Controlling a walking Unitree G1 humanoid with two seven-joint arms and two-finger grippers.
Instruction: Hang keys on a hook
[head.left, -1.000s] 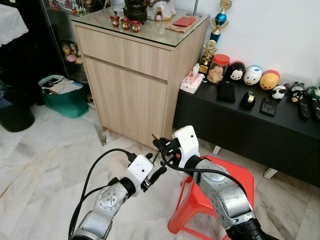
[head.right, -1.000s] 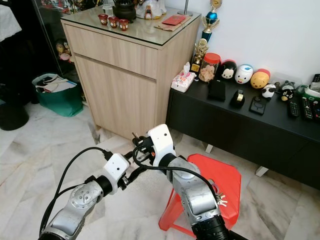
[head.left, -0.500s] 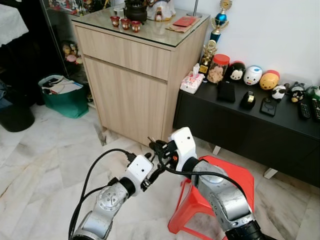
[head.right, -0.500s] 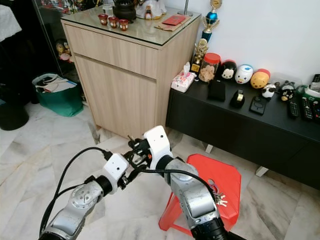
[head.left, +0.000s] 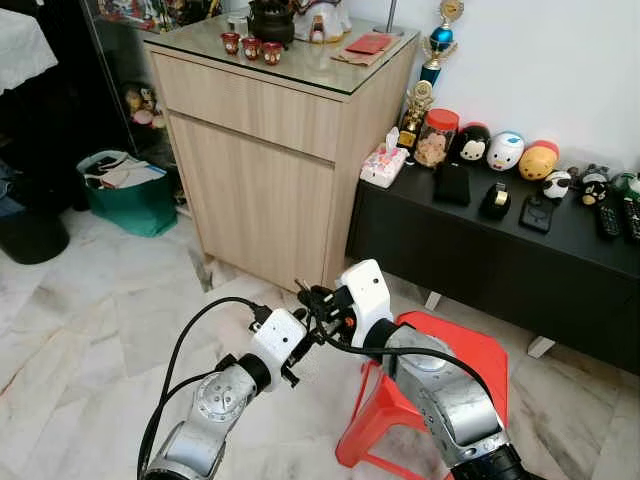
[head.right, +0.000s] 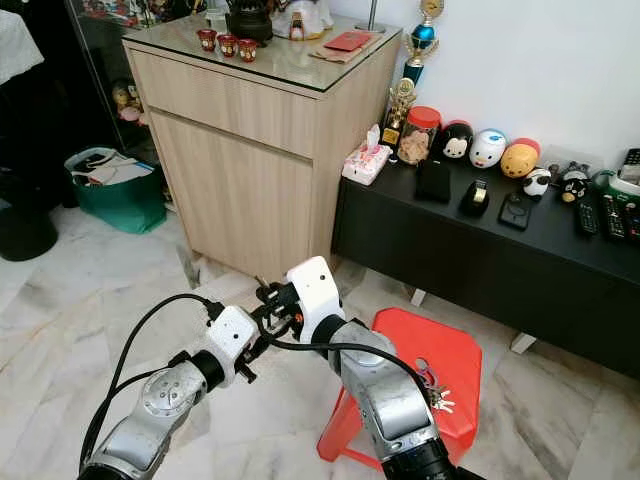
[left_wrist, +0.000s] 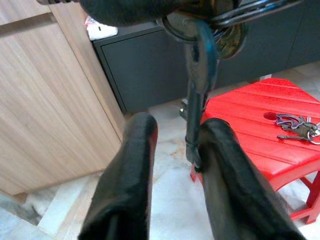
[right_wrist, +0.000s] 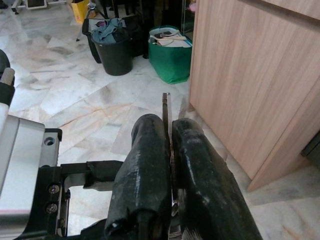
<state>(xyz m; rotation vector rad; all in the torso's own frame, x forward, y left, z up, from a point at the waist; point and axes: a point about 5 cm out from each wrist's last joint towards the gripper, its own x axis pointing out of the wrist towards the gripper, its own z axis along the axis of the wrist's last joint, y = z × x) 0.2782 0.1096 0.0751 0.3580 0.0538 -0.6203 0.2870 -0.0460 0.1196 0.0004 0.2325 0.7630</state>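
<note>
Keys (left_wrist: 200, 75) clenched in right end effector (right_wrist: 169, 135), dangling between parted fingers of left end effector (left_wrist: 172, 150)

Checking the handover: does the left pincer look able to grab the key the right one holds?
Probably yes: the left pincer is open, and the key hangs from the shut right pincer, one finger touching it.

Head pair looks down — wrist views close, sharing cabinet (head.left: 262, 150).

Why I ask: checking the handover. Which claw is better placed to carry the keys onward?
Right. The right claw is shut on the keys; the left claw is open, the keys merely dangling between its fingers.
</note>
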